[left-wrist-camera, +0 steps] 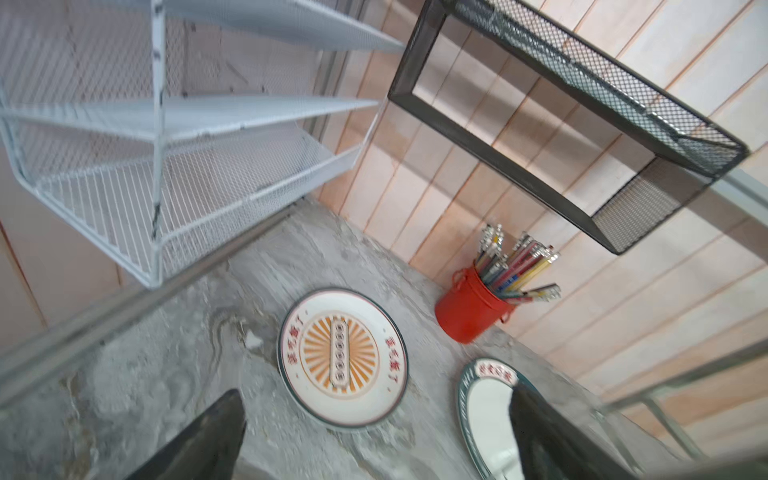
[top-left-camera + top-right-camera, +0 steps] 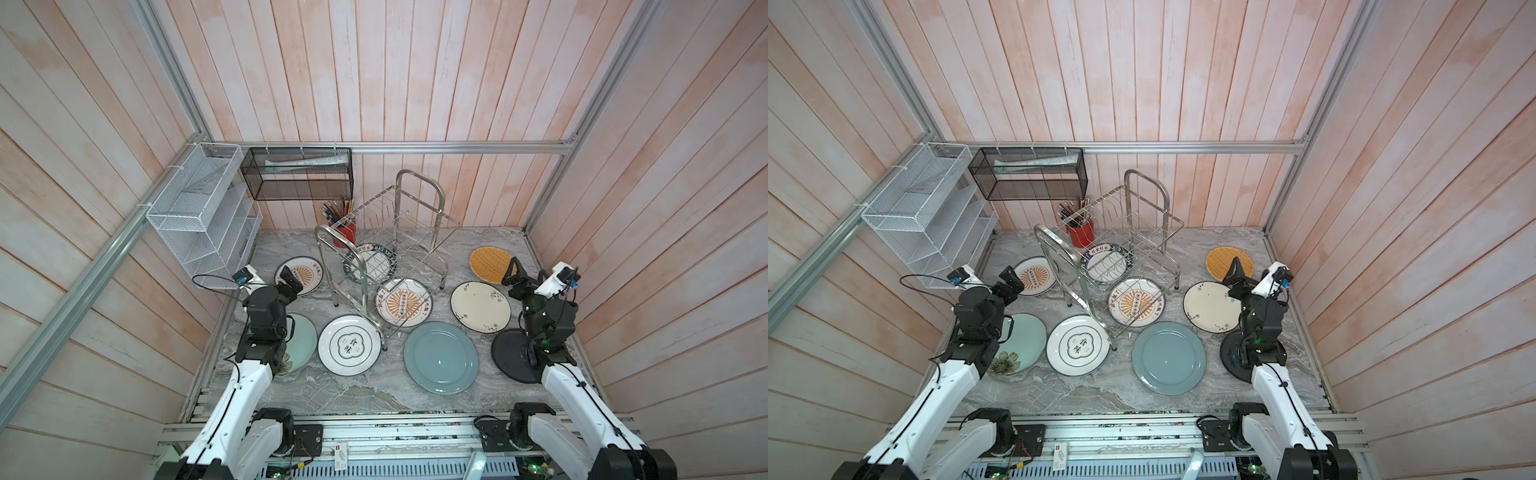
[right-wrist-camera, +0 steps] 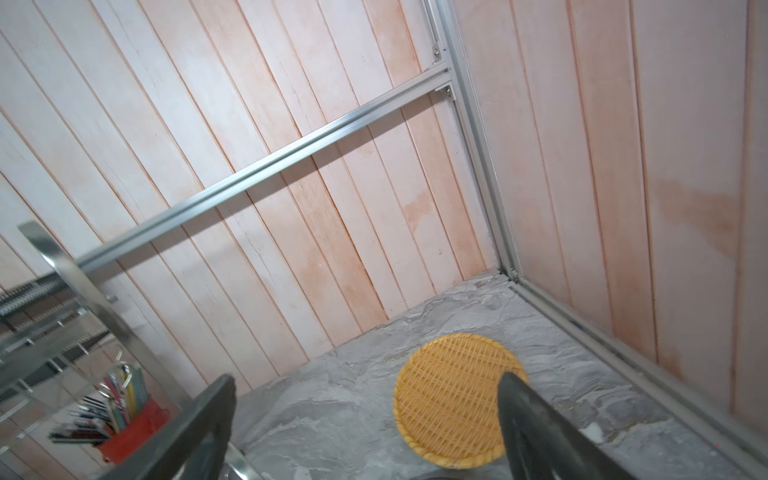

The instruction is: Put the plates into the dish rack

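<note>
The steel dish rack (image 2: 325, 266) stands angled at the back centre with nothing in its slots. Plates lie flat around it: a sunburst one (image 1: 343, 359), a green-rimmed one (image 2: 370, 264) under the rack, a second sunburst (image 2: 403, 305), a white one (image 2: 349, 345), a pale green one (image 2: 303, 336), a blue-grey one (image 2: 441, 357), a cream floral one (image 2: 480, 306), a black one (image 2: 509, 353) and a yellow woven disc (image 3: 449, 395). My left gripper (image 1: 374, 390) hovers open above the left sunburst plate. Open too, my right gripper (image 3: 366, 377) hangs beside the woven disc.
A white mesh organiser (image 2: 199, 216) hangs on the left wall and a black mesh basket (image 2: 299, 174) on the back wall. A red cup of pens (image 1: 469, 309) stands behind the rack. Panelled walls close in on three sides.
</note>
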Action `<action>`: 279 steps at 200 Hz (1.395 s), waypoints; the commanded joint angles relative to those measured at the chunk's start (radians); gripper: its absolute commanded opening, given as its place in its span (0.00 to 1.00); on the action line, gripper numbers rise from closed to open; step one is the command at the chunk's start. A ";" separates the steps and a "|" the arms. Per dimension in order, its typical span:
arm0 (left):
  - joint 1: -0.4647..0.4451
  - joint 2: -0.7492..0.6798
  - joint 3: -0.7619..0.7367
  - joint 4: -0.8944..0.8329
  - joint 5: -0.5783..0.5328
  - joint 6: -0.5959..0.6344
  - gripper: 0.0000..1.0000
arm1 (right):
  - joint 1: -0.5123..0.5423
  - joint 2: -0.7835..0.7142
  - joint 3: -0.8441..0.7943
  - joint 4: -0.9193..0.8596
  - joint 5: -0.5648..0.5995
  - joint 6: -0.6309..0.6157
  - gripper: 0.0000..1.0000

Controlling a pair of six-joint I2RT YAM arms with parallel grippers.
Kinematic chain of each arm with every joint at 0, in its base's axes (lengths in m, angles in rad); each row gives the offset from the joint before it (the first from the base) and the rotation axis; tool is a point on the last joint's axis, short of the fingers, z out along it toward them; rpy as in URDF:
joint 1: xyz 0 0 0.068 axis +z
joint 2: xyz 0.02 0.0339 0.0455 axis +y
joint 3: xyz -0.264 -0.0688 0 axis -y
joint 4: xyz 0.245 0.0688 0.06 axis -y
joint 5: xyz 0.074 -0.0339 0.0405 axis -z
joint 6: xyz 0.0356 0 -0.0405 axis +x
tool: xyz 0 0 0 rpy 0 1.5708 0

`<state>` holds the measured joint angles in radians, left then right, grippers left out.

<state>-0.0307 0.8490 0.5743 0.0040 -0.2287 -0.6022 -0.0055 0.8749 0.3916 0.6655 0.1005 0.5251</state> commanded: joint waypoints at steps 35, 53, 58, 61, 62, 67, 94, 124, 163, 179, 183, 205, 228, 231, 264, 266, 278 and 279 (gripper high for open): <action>-0.090 -0.267 -0.059 -0.373 0.465 -0.187 1.00 | 0.100 0.053 -0.011 -0.127 -0.270 0.038 0.93; -0.215 -0.284 -0.052 -0.439 0.407 -0.201 1.00 | 0.242 0.115 0.015 -0.166 -0.147 -0.071 0.92; -0.254 -0.282 -0.058 -0.441 0.392 -0.211 1.00 | 0.269 0.136 0.031 -0.184 -0.124 -0.097 0.92; -0.278 -0.282 -0.063 -0.440 0.380 -0.215 1.00 | 0.287 0.152 0.040 -0.191 -0.111 -0.111 0.92; -0.283 -0.281 -0.064 -0.440 0.376 -0.217 1.00 | 0.292 0.157 0.043 -0.194 -0.106 -0.115 0.92; -0.332 -0.276 -0.070 -0.440 0.350 -0.228 1.00 | 0.313 0.181 0.055 -0.200 -0.092 -0.133 0.92; -0.601 -0.186 -0.085 -0.403 0.125 -0.295 1.00 | 0.364 0.317 0.121 -0.174 -0.058 -0.180 0.92; -0.851 0.043 0.005 -0.370 -0.139 -0.403 1.00 | 0.378 0.466 0.232 -0.166 -0.005 -0.264 0.98; -1.014 0.323 0.180 -0.411 -0.353 -0.539 1.00 | 0.394 0.605 0.341 -0.181 0.080 -0.347 0.98; -1.042 0.379 0.216 -0.402 -0.399 -0.581 1.00 | 0.403 0.643 0.369 -0.180 0.081 -0.380 0.98; -1.045 0.388 0.222 -0.394 -0.401 -0.585 1.00 | 0.405 0.652 0.374 -0.179 0.086 -0.389 0.98; -1.046 0.458 0.276 -0.432 -0.443 -0.649 1.00 | 0.414 0.711 0.413 -0.184 0.106 -0.422 0.98; -1.046 0.517 0.334 -0.537 -0.511 -0.751 1.00 | 0.414 0.761 0.456 -0.184 0.114 -0.441 0.98; -1.046 0.521 0.337 -0.542 -0.518 -0.757 1.00 | 0.414 0.768 0.462 -0.186 0.116 -0.442 0.98; -1.036 0.570 0.382 -0.595 -0.567 -0.794 1.00 | 0.414 0.821 0.515 -0.191 0.151 -0.449 0.98; -1.034 0.574 0.386 -0.601 -0.567 -0.796 1.00 | 0.414 0.822 0.516 -0.191 0.154 -0.449 0.98; -1.024 0.604 0.407 -0.626 -0.573 -0.806 1.00 | 0.414 0.834 0.527 -0.190 0.163 -0.447 0.98; -1.023 0.605 0.408 -0.626 -0.572 -0.806 1.00 | 0.414 0.836 0.528 -0.190 0.163 -0.446 0.98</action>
<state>-1.0706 1.4086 0.9325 -0.5346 -0.7372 -1.3506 0.4046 1.6867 0.8829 0.4919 0.2184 0.0963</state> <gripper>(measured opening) 0.999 0.981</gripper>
